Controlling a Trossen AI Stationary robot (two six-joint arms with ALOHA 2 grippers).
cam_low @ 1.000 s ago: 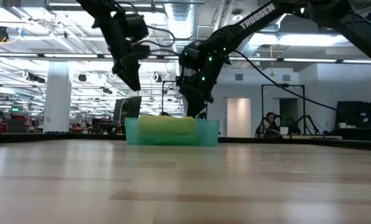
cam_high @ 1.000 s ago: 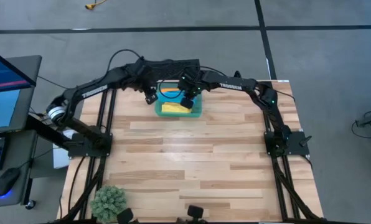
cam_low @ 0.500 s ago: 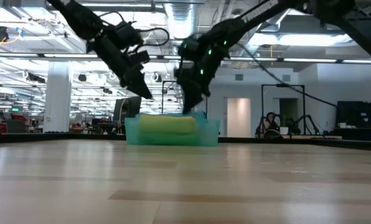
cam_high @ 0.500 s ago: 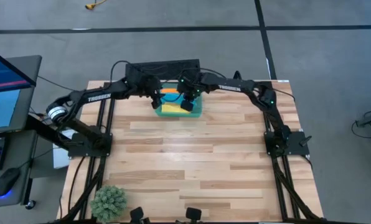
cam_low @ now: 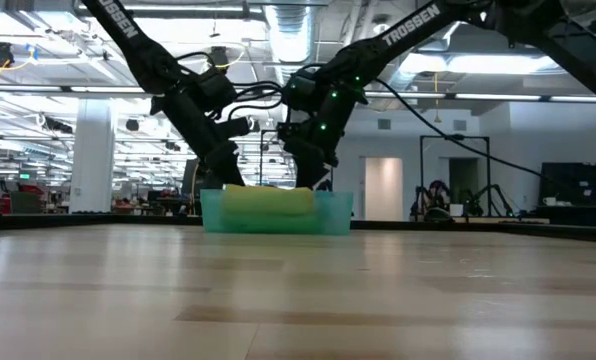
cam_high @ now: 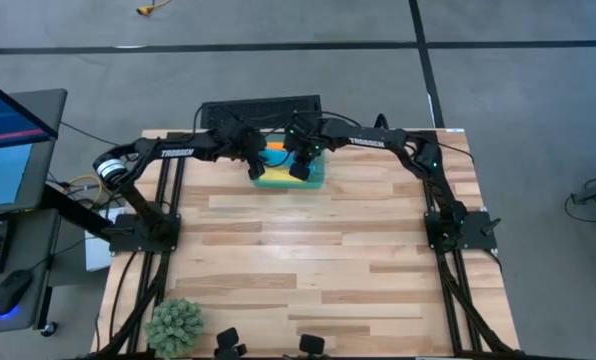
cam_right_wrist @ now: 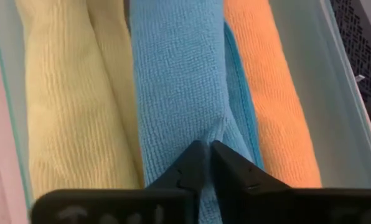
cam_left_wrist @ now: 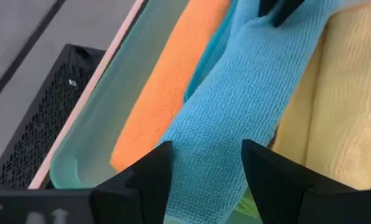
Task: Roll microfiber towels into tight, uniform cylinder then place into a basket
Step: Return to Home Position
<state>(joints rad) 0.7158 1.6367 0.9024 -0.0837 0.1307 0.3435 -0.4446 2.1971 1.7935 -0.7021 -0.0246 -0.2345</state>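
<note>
The right pincer [cam_right_wrist: 207,149] is pressed together on a small fold of the blue towel [cam_right_wrist: 173,81]. The left pincer [cam_left_wrist: 205,163] is spread, just above the same towel and not touching it. The blue towel lies rolled between the orange towel [cam_right_wrist: 266,81] and the yellow towel [cam_right_wrist: 67,93], all three side by side in the basket [cam_low: 336,212]. The basket stands at the far edge of the table [cam_high: 308,250], between the two arms.

I count one basket [cam_low: 334,213] at the bench's far edge holding four towels that I can see, namely one yellow towel [cam_right_wrist: 73,93], one blue towel, one orange towel and one partly hidden green towel, plus one plant ball [cam_high: 174,324] at the near left corner.
</note>
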